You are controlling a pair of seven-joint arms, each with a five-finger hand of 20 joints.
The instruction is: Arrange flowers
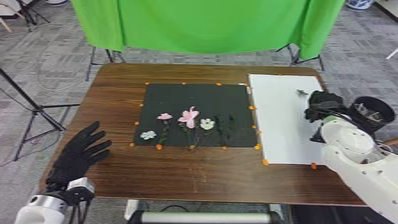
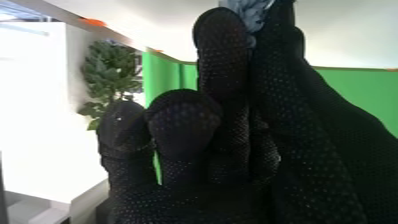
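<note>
On the dark mat [image 1: 169, 95] lie a small white flower [image 1: 147, 135], a pink flower [image 1: 164, 116], a larger pink flower [image 1: 188, 118], another white flower [image 1: 207, 124] and dark green stems [image 1: 222, 131]. My right hand [image 1: 327, 104] is over the right edge of the white sheet [image 1: 280, 125], with a small grey-green piece [image 1: 303, 93] just beyond it. In the right wrist view, the right hand [image 2: 293, 125] pinches a grey-blue flower piece [image 2: 251, 11] at its tips, partly hidden by the glove. My left hand [image 1: 78, 156] is open above the table's left side.
A black round container [image 1: 373, 110] stands beside the table's right edge, close to the right hand. Orange markers [image 1: 266, 162] line the mat and sheet. The brown table [image 1: 178, 175] ends at a front edge, and a green cloth [image 1: 204, 25] hangs behind it.
</note>
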